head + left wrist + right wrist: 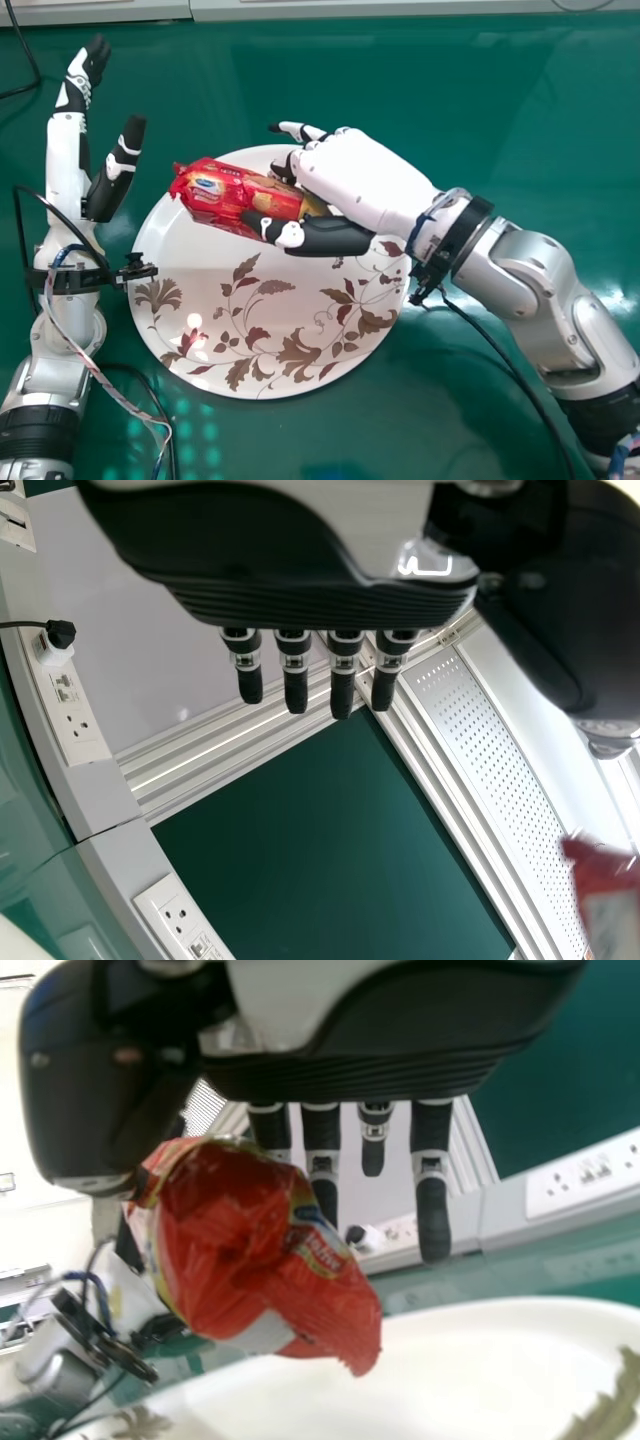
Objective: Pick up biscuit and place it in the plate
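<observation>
My right hand [355, 180] is over the upper part of the plate [240, 300], its thumb and fingers pinching the red biscuit packet [225, 195]. The packet lies sideways above the plate's upper left area; whether it touches the plate cannot be told. In the right wrist view the packet [260, 1250] is held between the thumb and some fingers of the right hand [323, 1155], with the white plate [450, 1370] beyond. My left hand [85, 150] stands open left of the plate, and in the left wrist view the fingers of that hand [343, 670] are straight.
The plate rests on a green table [470, 110]. Black cables [500, 350] run beside both arms. Sockets [585, 1172] line the ledge at the table's far edge.
</observation>
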